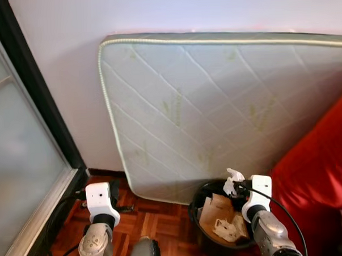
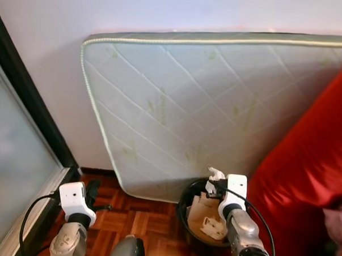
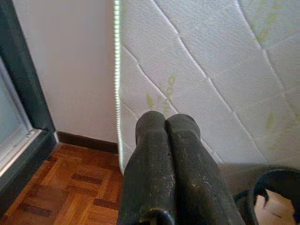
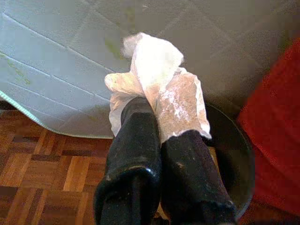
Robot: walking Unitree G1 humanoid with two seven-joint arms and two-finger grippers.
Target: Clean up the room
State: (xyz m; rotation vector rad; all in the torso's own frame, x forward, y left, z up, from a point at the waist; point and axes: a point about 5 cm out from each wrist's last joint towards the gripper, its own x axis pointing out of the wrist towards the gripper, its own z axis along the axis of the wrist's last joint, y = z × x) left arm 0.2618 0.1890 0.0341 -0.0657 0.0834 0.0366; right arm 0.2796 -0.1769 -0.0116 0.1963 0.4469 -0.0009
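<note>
Right wrist view shows the right gripper clamped on a crumpled tissue above the black bin; the left gripper is pressed together.

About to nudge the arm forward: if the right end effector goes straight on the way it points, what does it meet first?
Most likely the mattress leaning on the wall. The right end effector, shut on a crumpled tissue, points over the black bin; depth is unclear.

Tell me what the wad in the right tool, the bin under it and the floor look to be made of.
Wad: thin crumpled paper or tissue, white and matte, creased and torn-edged, pinched in the right tool. Bin: looks like black plastic, smooth rounded rim; could be coated metal. Floor: wood parquet, reddish-brown blocks with a slight sheen.
</note>
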